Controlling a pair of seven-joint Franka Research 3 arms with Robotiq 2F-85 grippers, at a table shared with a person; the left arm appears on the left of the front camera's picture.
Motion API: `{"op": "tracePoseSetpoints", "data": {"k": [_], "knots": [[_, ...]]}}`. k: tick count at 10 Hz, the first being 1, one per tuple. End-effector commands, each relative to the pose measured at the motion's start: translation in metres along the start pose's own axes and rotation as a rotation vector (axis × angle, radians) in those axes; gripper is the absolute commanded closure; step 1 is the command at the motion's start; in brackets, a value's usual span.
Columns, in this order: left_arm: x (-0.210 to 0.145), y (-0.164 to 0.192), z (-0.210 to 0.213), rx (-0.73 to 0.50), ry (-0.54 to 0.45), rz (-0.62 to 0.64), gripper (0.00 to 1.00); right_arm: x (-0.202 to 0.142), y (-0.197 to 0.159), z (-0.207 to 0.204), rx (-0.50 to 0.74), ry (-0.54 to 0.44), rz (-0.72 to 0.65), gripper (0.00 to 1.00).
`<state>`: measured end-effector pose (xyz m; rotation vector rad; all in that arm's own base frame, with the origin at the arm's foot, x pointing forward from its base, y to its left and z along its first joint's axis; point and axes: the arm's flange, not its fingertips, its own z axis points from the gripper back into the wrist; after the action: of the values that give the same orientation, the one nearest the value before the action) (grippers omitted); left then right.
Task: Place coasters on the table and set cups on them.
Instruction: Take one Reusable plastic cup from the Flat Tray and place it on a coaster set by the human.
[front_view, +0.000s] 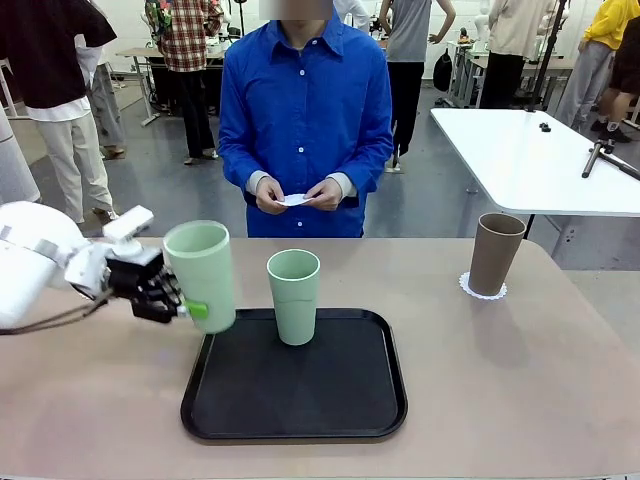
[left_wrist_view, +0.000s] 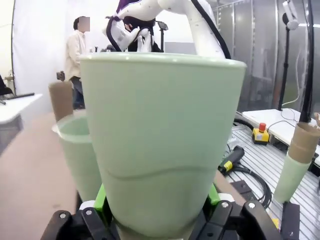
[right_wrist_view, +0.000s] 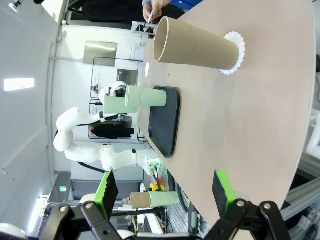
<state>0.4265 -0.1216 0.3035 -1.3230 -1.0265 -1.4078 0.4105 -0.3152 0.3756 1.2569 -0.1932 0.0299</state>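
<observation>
1. Left gripper (front_view: 195, 308) clamps a mint cup (front_view: 200, 270) at the black tray's (front_view: 300, 420) left rim.
2. Right gripper (right_wrist_view: 165, 192) stands open, empty, facing bare table (right_wrist_view: 250, 125).
3. Brown cup (front_view: 495, 252) stands on a coaster (front_view: 483, 291) near the table's far edge.

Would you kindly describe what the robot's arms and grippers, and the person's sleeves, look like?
The left arm is glossy white with rounded links and a thin grey cable trailing beneath. The left gripper is black with a white block on top. The right gripper is black too, its fingers bearing bright green pads. The person's sleeves are long and bright blue.
</observation>
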Motion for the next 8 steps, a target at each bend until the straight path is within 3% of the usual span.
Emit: {"op": "tracePoseSetpoints", "data": {"k": [1, 4, 8], "knots": [[0.065, -0.021, 0.010, 0.064, -0.002, 0.006, 0.73, 0.001, 0.001, 0.000, -0.007, -0.003, -0.001, 0.00], [0.117, -0.023, 0.014, 0.107, 0.016, 0.003, 0.73, 0.001, 0.001, 0.000, -0.007, -0.003, -0.001, 0.00], [0.127, -0.023, 0.020, 0.079, 0.032, -0.014, 0.73, 0.001, 0.001, 0.000, -0.007, -0.003, -0.001, 0.00]]}}
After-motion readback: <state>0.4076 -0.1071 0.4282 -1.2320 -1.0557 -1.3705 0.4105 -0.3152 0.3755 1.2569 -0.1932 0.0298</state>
